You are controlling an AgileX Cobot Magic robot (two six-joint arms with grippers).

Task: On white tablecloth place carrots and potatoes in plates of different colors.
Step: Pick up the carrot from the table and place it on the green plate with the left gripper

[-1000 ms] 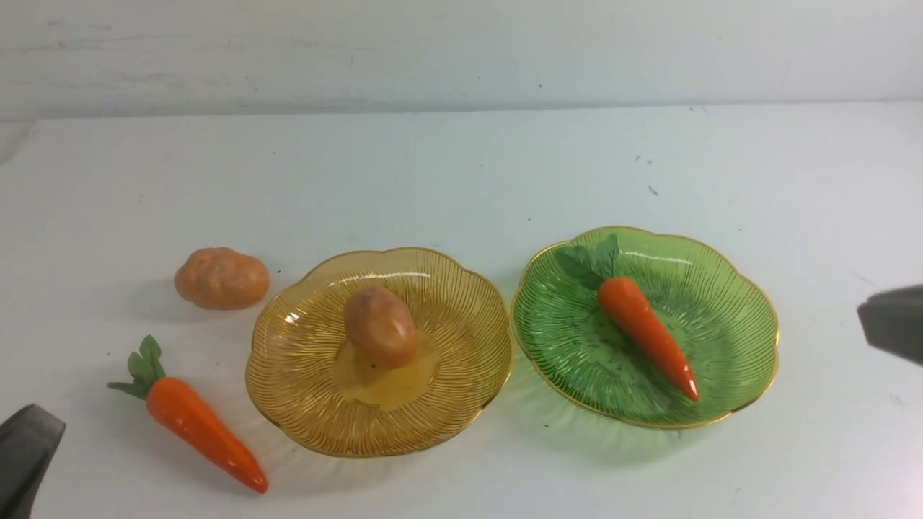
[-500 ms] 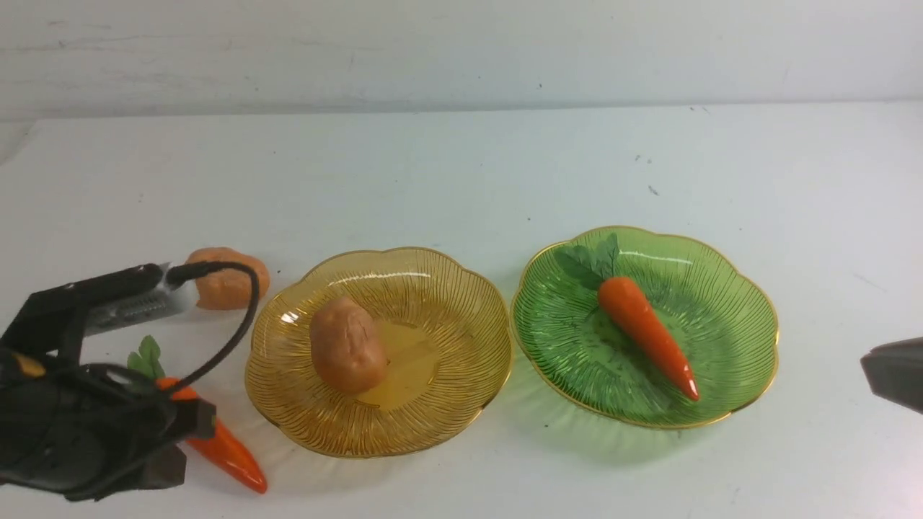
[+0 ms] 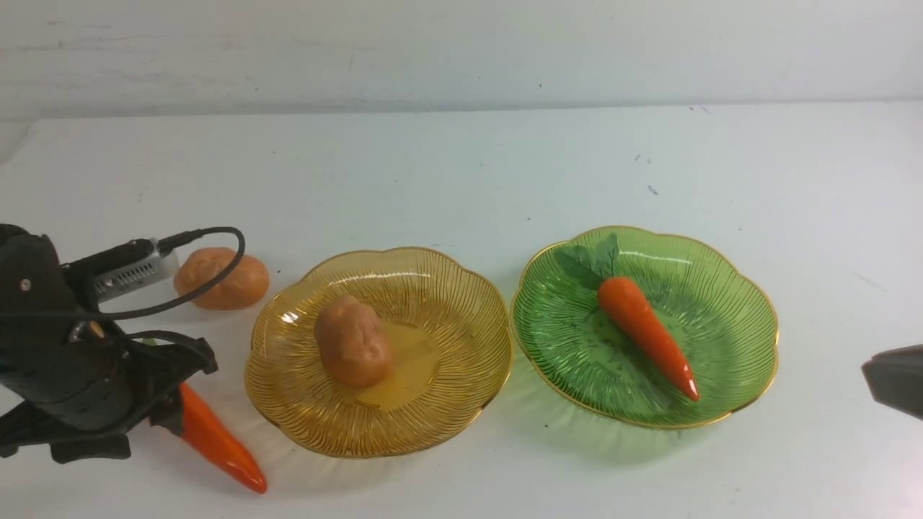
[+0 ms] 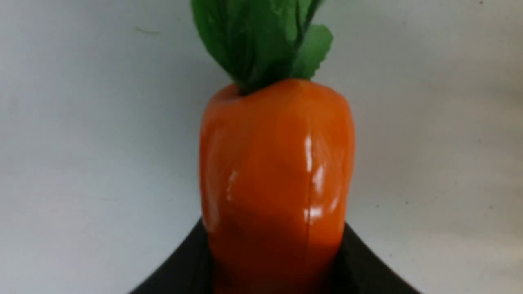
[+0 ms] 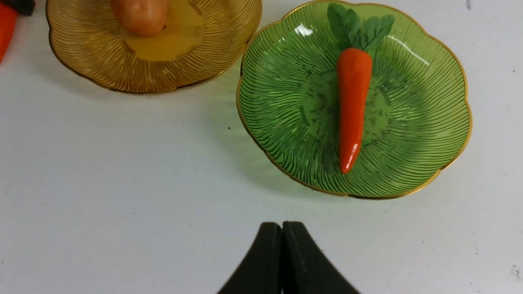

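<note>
On the white tablecloth (image 3: 461,166) my left gripper (image 3: 167,412) is closing on a carrot (image 3: 216,443) at the front left. The carrot lies on the cloth, and in the left wrist view the carrot (image 4: 278,163) is between the black fingers (image 4: 361,263). A potato (image 3: 353,342) lies in the amber plate (image 3: 465,339). A second carrot (image 3: 645,331) lies in the green plate (image 3: 728,303). Another potato (image 3: 231,277) rests on the cloth left of the amber plate. My right gripper (image 5: 282,228) hovers shut and empty near the green plate (image 5: 429,122).
The left arm's wrist camera and its black cable (image 3: 216,252) hang in front of the loose potato. The two plates sit almost rim to rim. A pale wall (image 3: 461,50) closes off the far side of the table.
The left arm came in from the front left corner, lowered over the carrot on the cloth and is closing on its thick end. The potato in the amber plate tipped over and settled.
</note>
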